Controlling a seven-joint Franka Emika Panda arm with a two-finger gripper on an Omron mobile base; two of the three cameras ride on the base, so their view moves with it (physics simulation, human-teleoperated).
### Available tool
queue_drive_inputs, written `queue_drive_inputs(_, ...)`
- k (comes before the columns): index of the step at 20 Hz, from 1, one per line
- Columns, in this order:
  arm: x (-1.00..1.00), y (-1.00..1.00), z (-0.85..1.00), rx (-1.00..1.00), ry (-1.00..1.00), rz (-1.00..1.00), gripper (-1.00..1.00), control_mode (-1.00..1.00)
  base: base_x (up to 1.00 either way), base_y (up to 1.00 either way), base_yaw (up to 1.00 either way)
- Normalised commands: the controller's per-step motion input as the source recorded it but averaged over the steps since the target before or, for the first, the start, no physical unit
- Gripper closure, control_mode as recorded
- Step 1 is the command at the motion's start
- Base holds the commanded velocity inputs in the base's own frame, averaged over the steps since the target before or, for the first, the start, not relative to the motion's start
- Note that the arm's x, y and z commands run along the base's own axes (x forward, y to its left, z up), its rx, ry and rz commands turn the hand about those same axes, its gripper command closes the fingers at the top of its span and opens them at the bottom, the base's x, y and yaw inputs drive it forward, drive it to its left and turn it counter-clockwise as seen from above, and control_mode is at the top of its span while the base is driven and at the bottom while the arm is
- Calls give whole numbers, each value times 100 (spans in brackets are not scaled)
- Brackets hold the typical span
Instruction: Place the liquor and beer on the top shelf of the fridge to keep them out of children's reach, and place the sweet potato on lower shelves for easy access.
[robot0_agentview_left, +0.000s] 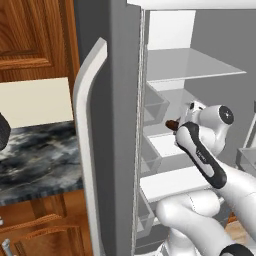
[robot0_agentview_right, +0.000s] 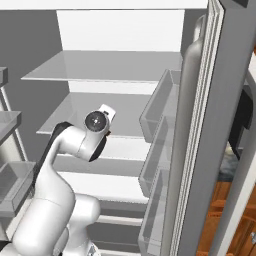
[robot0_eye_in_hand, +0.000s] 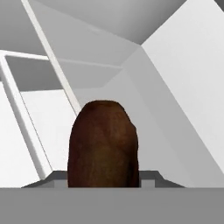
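Inside fridge (robot0_agentview_left: 125, 60), pincer (robot0_agentview_left: 181, 124) was clamped on sweet potato (robot0_eye_in_hand: 103, 144), held mid-height, below top shelf (robot0_agentview_right: 107, 66), above white lower shelf (robot0_agentview_left: 172, 182).

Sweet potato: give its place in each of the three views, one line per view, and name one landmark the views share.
Left base view: the sweet potato pokes out left of the white wrist, inside the open fridge, below the top shelf.
Right base view: I cannot make it out; the wrist sits in front of where it would be.
Hand view: the sweet potato stands large at bottom centre, in the end effector.
Shared landmark: the top shelf in both base views.
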Motion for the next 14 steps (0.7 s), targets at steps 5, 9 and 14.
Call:
queue_drive_inputs(5, 42, 0, -26, 0, 0, 1, 100, -100, 0, 0, 0)
queue_drive_inputs(9, 46, 0, -11, 0, 3, 0, 100, -100, 0, 0, 0)
queue_drive_inputs(14, 51, 0, 0, 0, 16, 0, 100, -100, 0, 0, 0)
